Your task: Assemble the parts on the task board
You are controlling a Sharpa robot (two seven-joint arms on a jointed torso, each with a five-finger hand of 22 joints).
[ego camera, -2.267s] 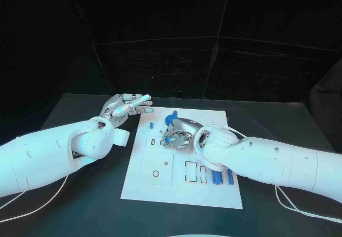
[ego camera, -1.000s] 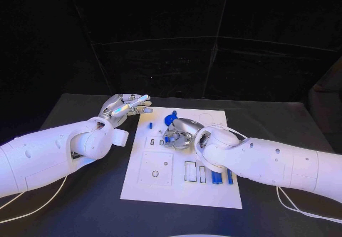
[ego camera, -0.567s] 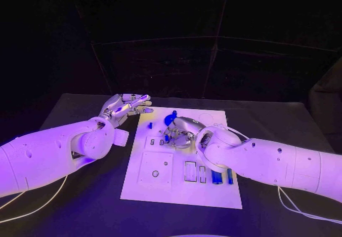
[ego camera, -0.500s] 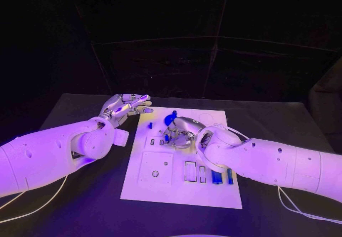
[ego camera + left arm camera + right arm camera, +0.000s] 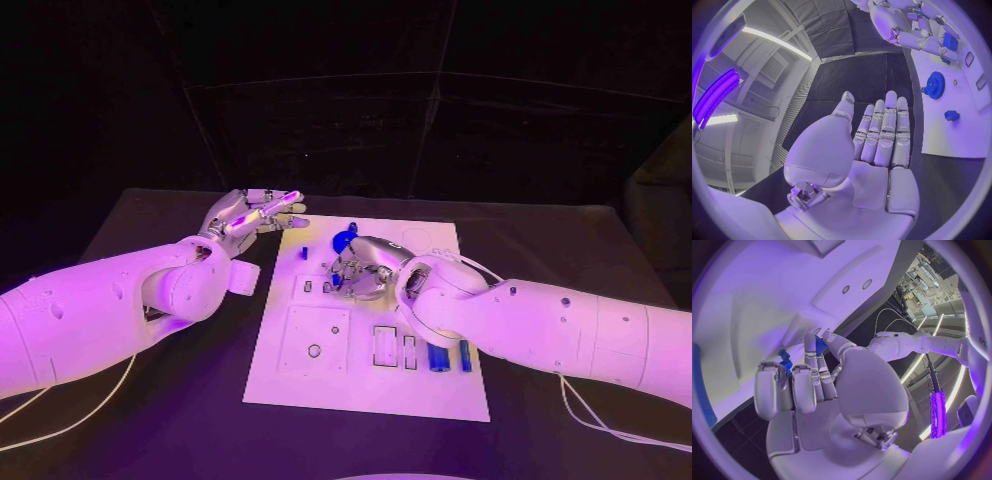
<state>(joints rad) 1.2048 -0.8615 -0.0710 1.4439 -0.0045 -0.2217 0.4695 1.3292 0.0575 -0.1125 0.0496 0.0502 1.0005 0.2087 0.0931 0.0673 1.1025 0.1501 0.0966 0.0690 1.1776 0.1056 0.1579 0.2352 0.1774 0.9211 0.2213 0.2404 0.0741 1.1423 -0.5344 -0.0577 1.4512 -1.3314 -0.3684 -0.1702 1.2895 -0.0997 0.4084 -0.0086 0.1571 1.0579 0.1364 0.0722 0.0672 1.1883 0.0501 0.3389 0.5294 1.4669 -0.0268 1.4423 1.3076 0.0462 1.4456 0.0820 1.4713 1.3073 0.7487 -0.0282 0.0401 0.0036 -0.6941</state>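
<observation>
Board (image 5: 368, 385) lies flat mid-table (image 5: 159, 430), white plate with cut slots.

Right hand (image 5: 361, 270) low over the board's upper middle, fingers (image 5: 804, 382) curled down around a small blue part (image 5: 820, 345). A second blue bit shows beside the fingers in the wrist view. Looks like a pinch, part at or near its seat; whether it is fully seated, cannot tell.

Left hand (image 5: 253, 215) raised off the board's far left corner, released, fingers (image 5: 882, 130) straight and together, nothing in it.

Other parts: blue gear (image 5: 932, 85) on the board's far end, a small blue block (image 5: 952, 115) near it, blue bars (image 5: 437, 357) lying beside empty slots near the right forearm.

Handling, as judged: parts are small, rigid plastic, light, probably slick. Easy to tip or flick from a pinch. Best taken by opposite flat sides, fingertips only, pressed straight down into the slot. Gear: hold by the rim.
</observation>
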